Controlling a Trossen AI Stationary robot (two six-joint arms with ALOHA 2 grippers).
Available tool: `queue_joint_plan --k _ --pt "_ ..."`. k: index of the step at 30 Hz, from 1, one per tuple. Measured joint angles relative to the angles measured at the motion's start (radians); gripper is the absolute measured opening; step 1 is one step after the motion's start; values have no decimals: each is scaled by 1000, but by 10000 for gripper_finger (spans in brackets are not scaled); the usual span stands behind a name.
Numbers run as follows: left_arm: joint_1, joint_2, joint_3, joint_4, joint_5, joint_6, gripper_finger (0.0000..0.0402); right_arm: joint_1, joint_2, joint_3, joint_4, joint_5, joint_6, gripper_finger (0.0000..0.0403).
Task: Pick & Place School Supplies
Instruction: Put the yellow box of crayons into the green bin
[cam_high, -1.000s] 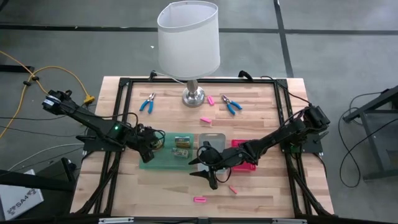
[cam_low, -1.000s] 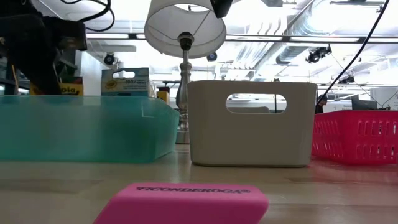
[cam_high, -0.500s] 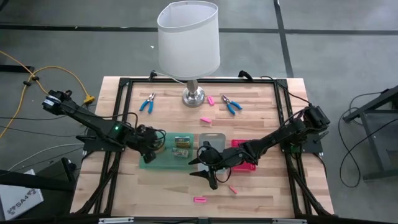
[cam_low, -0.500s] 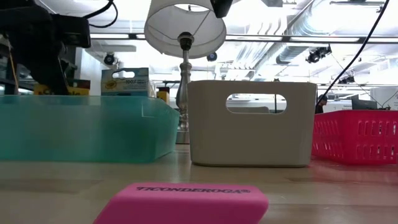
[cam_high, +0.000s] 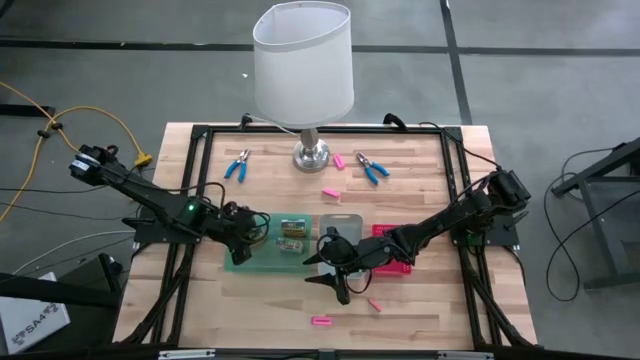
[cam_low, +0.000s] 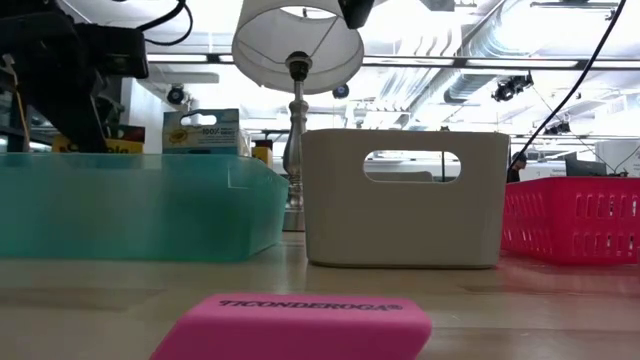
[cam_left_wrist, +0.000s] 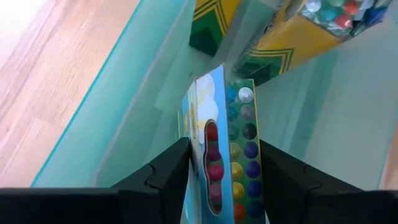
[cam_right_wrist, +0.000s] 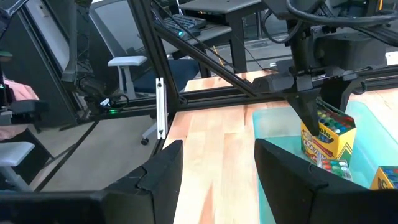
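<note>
Nearest the low camera, a pink eraser (cam_low: 300, 322) lies on the table (cam_high: 420, 305), untouched. Over the green tray (cam_high: 262, 262), the left gripper (cam_left_wrist: 222, 186) has a box of crayons (cam_left_wrist: 229, 163) upright between its fingers, jaws parting, apparently letting go. Best to finish opening, then lift straight up so nothing snags. Beyond, crayon boxes (cam_left_wrist: 292, 31) sit in the tray. Farther right, the right gripper (cam_high: 335, 268) waits part open, empty.

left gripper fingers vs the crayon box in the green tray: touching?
Cannot tell. In the left wrist view the crayon box stands upright between the left gripper fingers inside the green tray, but no clear gap or contact shows.
</note>
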Motion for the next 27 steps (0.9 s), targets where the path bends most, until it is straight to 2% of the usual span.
queue_joint_plan --k 18,27 --pt "0 0 1 22 -3 66 166 0 0 0 -1 0 -2 190" --pt "42 -32 7 25 -2 123 166 0 0 0 -1 0 -2 190"
